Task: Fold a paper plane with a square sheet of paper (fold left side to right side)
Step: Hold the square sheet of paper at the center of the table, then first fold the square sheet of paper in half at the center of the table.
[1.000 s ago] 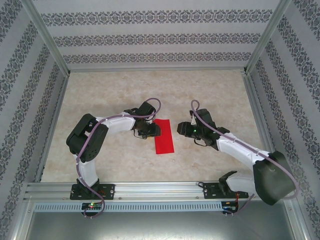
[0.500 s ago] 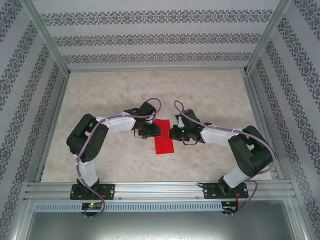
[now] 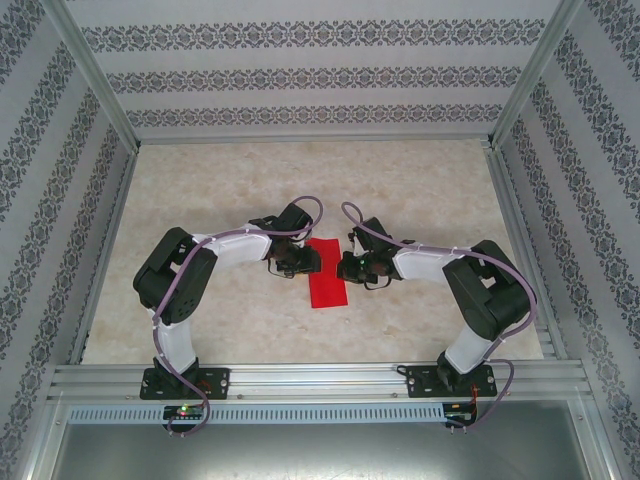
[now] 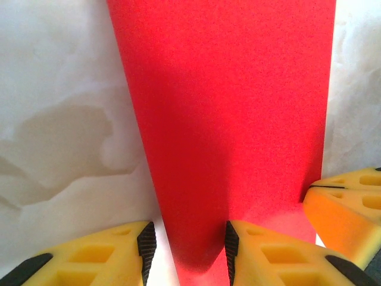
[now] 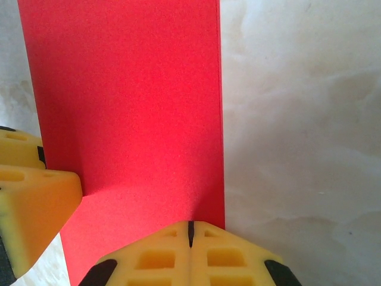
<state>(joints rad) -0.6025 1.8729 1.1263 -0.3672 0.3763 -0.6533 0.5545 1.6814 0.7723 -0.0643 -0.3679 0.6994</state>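
The red square sheet of paper (image 3: 327, 274) lies on the table as a narrow upright rectangle, doubled over. My left gripper (image 3: 306, 260) sits at its left edge, open. In the left wrist view a rounded, raised bend of the paper (image 4: 238, 89) stands between the black pads (image 4: 146, 244) of the left gripper (image 4: 188, 247). My right gripper (image 3: 346, 267) is at the paper's right edge. Its yellow fingers are shut tip to tip, and the right gripper (image 5: 190, 227) rests over the paper (image 5: 131, 101) beside the straight right edge. I cannot tell whether any paper is pinched.
The table (image 3: 420, 180) is pale marble-patterned, fenced by patterned walls and a metal rail (image 3: 300, 380) in front. The right gripper's fingers (image 4: 351, 202) show at the lower right of the left wrist view. The left gripper's fingers (image 5: 33, 199) show at the left of the right wrist view.
The right arm has swung left, bringing its gripper from well clear of the paper to the paper's right edge. The left arm and the paper have stayed put.
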